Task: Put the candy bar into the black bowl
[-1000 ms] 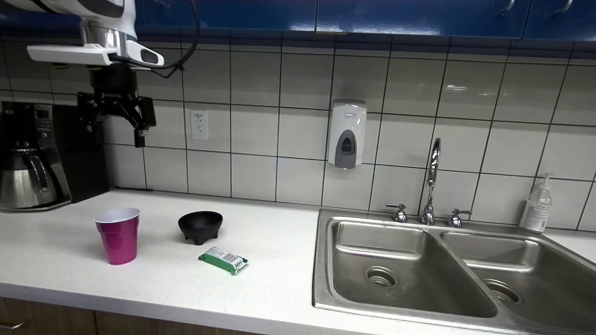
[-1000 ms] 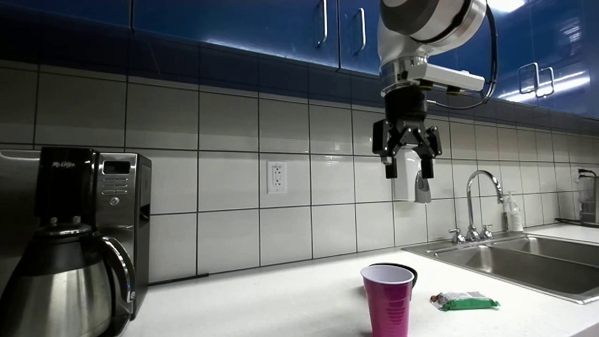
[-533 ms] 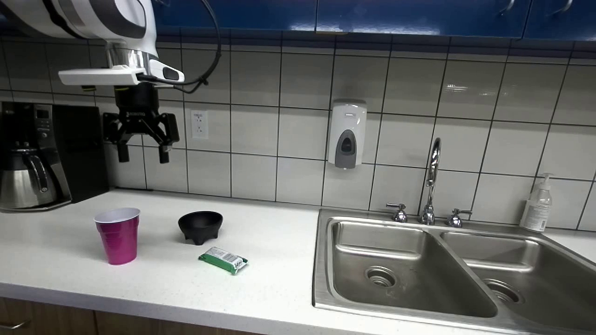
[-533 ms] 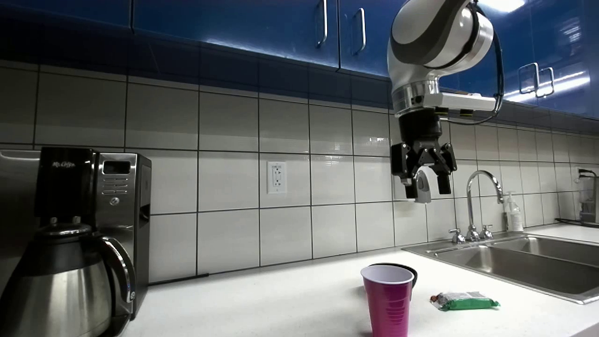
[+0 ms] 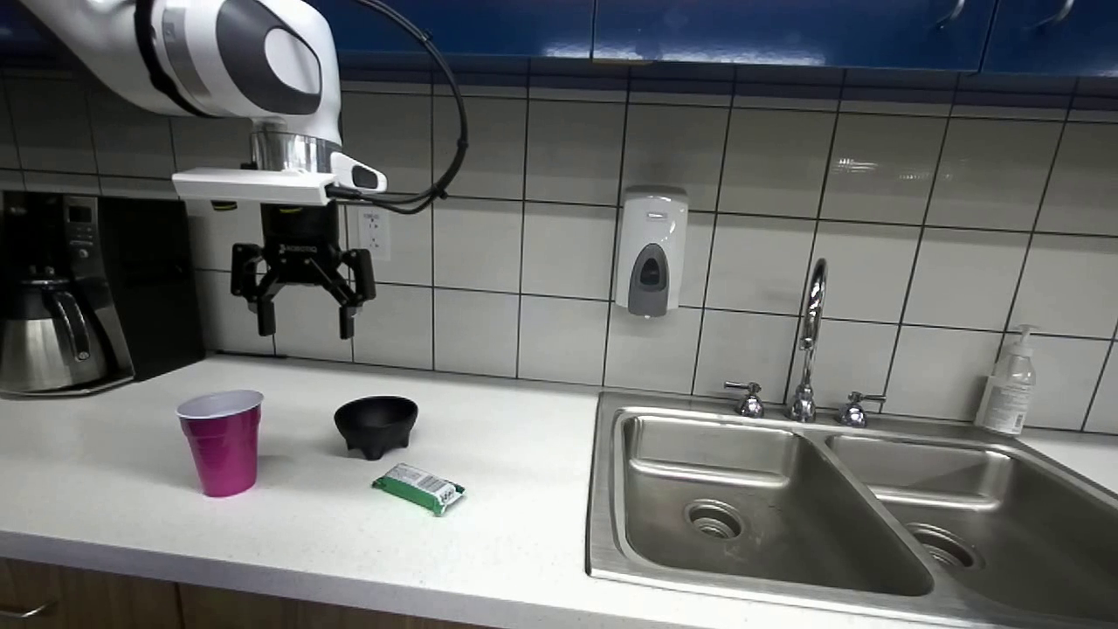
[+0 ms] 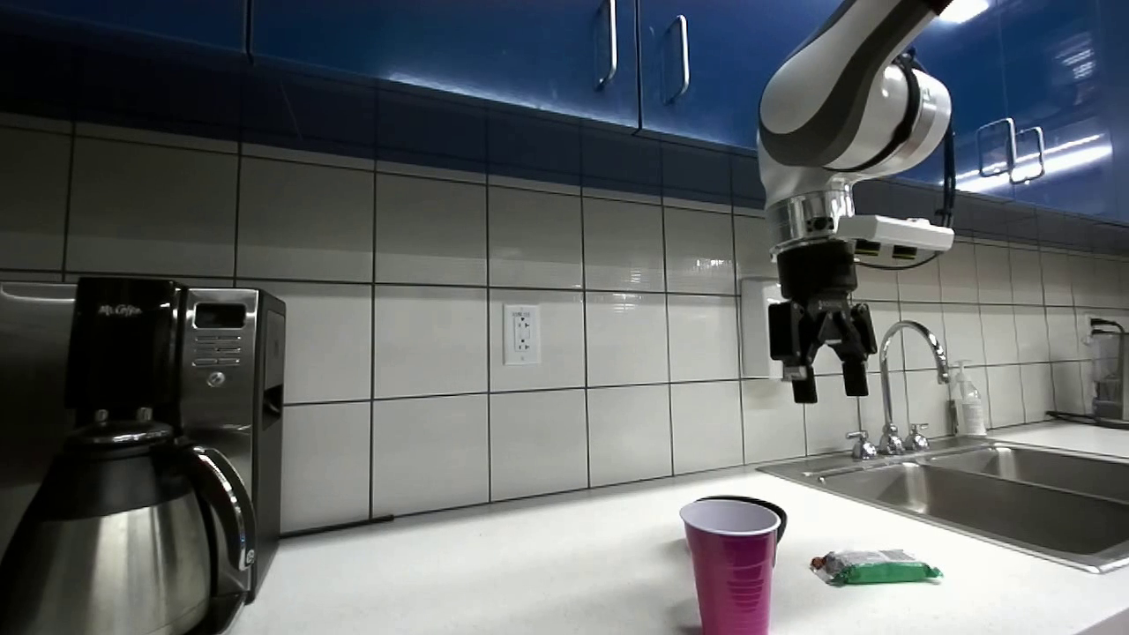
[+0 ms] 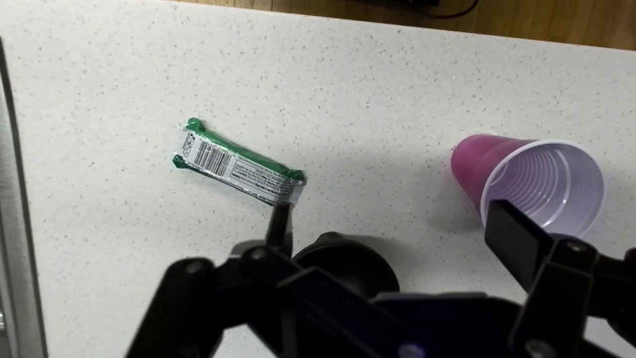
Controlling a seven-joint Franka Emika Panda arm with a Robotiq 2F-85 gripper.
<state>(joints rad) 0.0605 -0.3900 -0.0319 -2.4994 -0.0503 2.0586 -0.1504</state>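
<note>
The candy bar, in a green wrapper with a white label, lies flat on the counter in both exterior views (image 5: 419,487) (image 6: 878,567) and in the wrist view (image 7: 236,166). The black bowl (image 5: 376,425) stands upright just behind it. In an exterior view the bowl (image 6: 778,513) is mostly hidden behind the cup; in the wrist view the gripper covers part of the bowl (image 7: 355,263). My gripper (image 5: 306,324) is open and empty, pointing down, well above the counter, up and to the left of the bowl. It also shows in an exterior view (image 6: 829,385) and the wrist view (image 7: 389,205).
A magenta cup (image 5: 223,450) stands upright left of the bowl; it also shows in the wrist view (image 7: 472,164). A double sink (image 5: 603,489) with a faucet (image 5: 812,332) lies to the right. A coffee maker (image 5: 52,332) stands at the far left. Blue cabinets (image 5: 786,31) hang above.
My gripper has moved down and to the right in both exterior views, staying open. The candy bar, bowl and cup have not moved.
</note>
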